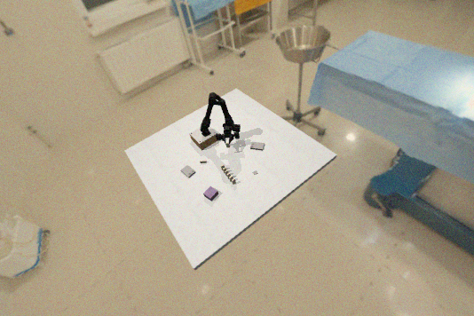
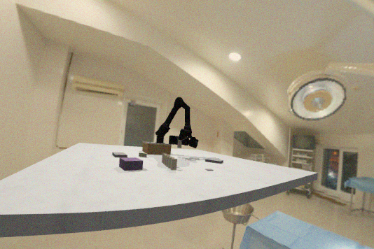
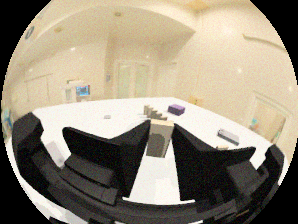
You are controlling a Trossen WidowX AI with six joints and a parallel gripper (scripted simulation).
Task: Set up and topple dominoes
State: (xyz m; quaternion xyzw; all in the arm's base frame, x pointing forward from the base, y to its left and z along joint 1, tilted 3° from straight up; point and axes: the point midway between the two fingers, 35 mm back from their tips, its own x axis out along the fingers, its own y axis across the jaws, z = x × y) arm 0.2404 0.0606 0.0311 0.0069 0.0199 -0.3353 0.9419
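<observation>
A short row of standing brown dominoes (image 1: pixel 229 174) (image 2: pixel 169 161) is near the middle of the white table (image 1: pixel 269 133) (image 2: pixel 75 196). My gripper (image 1: pixel 227 142) (image 2: pixel 179 145) (image 3: pixel 161 124) is shut on a grey-brown domino (image 2: pixel 179 141) (image 3: pixel 157 144). It holds the domino upright just above the table, beside the arm's wooden base (image 1: pixel 203 138) (image 2: pixel 156 147) and behind the row's far end. Another domino (image 1: pixel 203 161) (image 2: pixel 142 154) lies flat on the table left of the row. A small piece (image 1: pixel 255 172) (image 2: pixel 209 169) lies right of the row.
A purple block (image 1: pixel 210 193) (image 2: pixel 130 163) (image 3: pixel 176 108) sits in front of the row. A grey slab (image 1: pixel 187 171) (image 2: pixel 119 154) lies to the left and another (image 1: pixel 257 146) (image 2: pixel 213 160) (image 3: pixel 228 136) to the right of the gripper.
</observation>
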